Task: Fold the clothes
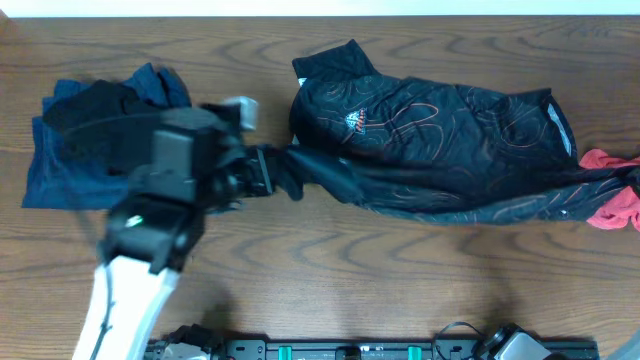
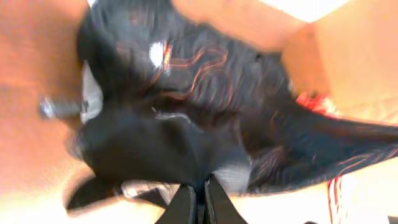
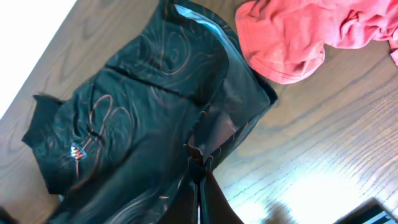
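The left arm (image 1: 150,228) has a black wrist housing, white forearm and dark fingers (image 2: 181,205).

We take this for a robotics lab bench: a wood-grain table (image 1: 330,260), a white-and-black arm (image 1: 125,295) reaching in over its near edge, a black rail (image 1: 350,350) with cables along that edge, and garments spread out: a shirt (image 1: 440,140), a blue cloth (image 1: 55,175), a red cloth (image 1: 612,205).

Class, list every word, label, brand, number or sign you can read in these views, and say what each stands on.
No text can be read.
The small white and red logo on the black shirt: too small or blurred to read in every view.
On the blue garment and the red garment no print shows.
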Motion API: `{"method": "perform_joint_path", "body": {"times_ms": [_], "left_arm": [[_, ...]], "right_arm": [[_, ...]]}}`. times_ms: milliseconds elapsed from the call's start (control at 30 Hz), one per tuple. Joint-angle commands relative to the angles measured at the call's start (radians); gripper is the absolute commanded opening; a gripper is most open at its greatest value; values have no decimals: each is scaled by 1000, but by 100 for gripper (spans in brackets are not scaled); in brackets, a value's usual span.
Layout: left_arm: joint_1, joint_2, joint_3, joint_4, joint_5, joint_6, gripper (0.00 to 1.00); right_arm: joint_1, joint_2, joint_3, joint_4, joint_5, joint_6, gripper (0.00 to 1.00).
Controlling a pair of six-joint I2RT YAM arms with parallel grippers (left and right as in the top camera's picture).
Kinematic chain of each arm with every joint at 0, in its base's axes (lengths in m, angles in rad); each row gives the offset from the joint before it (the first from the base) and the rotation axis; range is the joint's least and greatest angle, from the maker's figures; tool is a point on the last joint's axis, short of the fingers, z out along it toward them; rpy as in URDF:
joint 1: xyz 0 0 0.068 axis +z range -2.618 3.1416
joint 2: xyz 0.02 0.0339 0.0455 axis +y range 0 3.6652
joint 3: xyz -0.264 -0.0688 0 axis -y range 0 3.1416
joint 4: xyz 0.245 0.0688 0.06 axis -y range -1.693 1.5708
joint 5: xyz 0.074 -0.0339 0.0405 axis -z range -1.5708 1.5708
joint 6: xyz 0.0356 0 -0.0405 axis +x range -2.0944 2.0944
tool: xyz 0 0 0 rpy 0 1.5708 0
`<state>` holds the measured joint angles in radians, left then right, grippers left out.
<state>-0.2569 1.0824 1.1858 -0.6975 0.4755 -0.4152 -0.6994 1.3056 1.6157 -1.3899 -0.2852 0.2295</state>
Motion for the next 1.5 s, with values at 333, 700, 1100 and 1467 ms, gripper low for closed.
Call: {"method": "perform_joint_path", "body": {"times_ms": [333, 700, 1100, 1467], "left_arm": [[131, -148, 486, -132, 9, 131, 6], [158, -135, 610, -200, -169, 205, 6], [158, 269, 610, -76, -169, 243, 6], [219, 735, 815, -18, -57, 311, 6]], "right_arm": [[-7, -170, 243, -5, -44, -10, 1], [-7, -176, 441, 26, 23, 47, 1], [38, 162, 441, 42, -90, 3, 1], [247, 473, 441, 360, -88, 11, 1]]}}
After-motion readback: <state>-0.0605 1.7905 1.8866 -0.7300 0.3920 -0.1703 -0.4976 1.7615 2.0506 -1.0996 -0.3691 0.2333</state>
